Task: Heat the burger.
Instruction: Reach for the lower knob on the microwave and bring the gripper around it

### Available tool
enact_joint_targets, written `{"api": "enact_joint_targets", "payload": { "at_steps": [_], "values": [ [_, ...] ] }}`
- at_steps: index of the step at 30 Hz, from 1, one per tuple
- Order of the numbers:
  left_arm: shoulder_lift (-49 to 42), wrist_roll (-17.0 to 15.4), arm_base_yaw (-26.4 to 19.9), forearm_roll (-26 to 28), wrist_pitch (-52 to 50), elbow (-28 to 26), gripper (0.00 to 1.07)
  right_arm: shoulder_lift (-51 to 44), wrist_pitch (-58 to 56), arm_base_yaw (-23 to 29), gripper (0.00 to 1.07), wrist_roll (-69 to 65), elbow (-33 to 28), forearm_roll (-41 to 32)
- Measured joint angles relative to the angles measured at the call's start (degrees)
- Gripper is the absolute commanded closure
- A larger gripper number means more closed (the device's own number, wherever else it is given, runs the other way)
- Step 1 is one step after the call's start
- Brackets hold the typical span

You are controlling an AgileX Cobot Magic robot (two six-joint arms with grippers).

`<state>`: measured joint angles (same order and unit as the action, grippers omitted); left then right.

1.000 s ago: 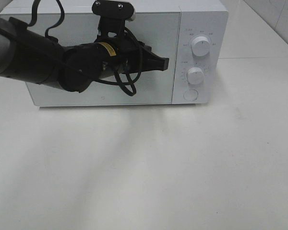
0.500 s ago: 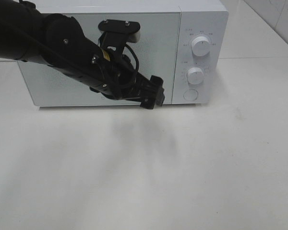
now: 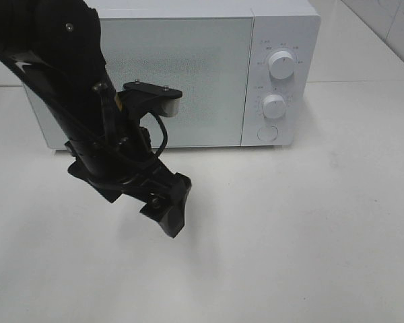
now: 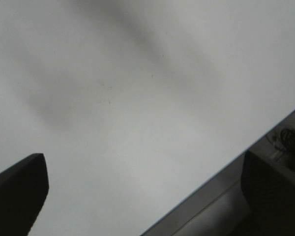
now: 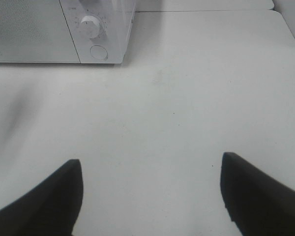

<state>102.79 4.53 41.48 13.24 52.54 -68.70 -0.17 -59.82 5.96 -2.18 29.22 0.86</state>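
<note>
The burger is out of view in every frame. A white microwave (image 3: pixel 175 74) stands at the back of the table with its door shut. My left gripper (image 3: pixel 167 217) hangs in front of it, tilted down toward the bare tabletop; in the left wrist view the left gripper (image 4: pixel 142 196) has its fingers far apart with nothing between them. My right gripper (image 5: pixel 152 196) does not appear in the exterior view. The right wrist view shows it open and empty over the table, facing the microwave (image 5: pixel 34 29).
On the microwave's right panel are an upper knob (image 3: pixel 282 64), a lower knob (image 3: pixel 273 105) and a round button (image 3: pixel 266 133). The white table (image 3: pixel 310 235) spreads in front. The left wrist view shows a table edge (image 4: pixel 221 189) with dark gear beyond.
The left arm has swung down and away from the microwave door toward the front of the table. Its gripper went from shut to wide open. The right gripper has not changed.
</note>
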Motion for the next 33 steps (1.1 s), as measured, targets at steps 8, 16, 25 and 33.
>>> {"api": "enact_joint_targets", "payload": {
  "at_steps": [8, 16, 25, 33],
  "values": [
    [-2.69, 0.0, 0.0, -0.63, 8.88, 0.0, 0.06, 0.0, 0.0, 0.0, 0.32, 0.0, 0.0, 0.0],
    [-5.67, -2.75, -4.41, -3.67, 10.54, 6.65, 0.06, 0.0, 0.0, 0.0, 0.32, 0.0, 0.0, 0.0],
    [-12.55, 1.78, -19.77, -1.55, 10.31, 15.53, 0.06, 0.0, 0.0, 0.0, 0.32, 0.0, 0.0, 0.0],
    [-24.87, 4.35, -34.38, -0.92, 10.37, 22.75, 0.06, 0.0, 0.0, 0.0, 0.32, 0.0, 0.0, 0.0]
  ]
}}
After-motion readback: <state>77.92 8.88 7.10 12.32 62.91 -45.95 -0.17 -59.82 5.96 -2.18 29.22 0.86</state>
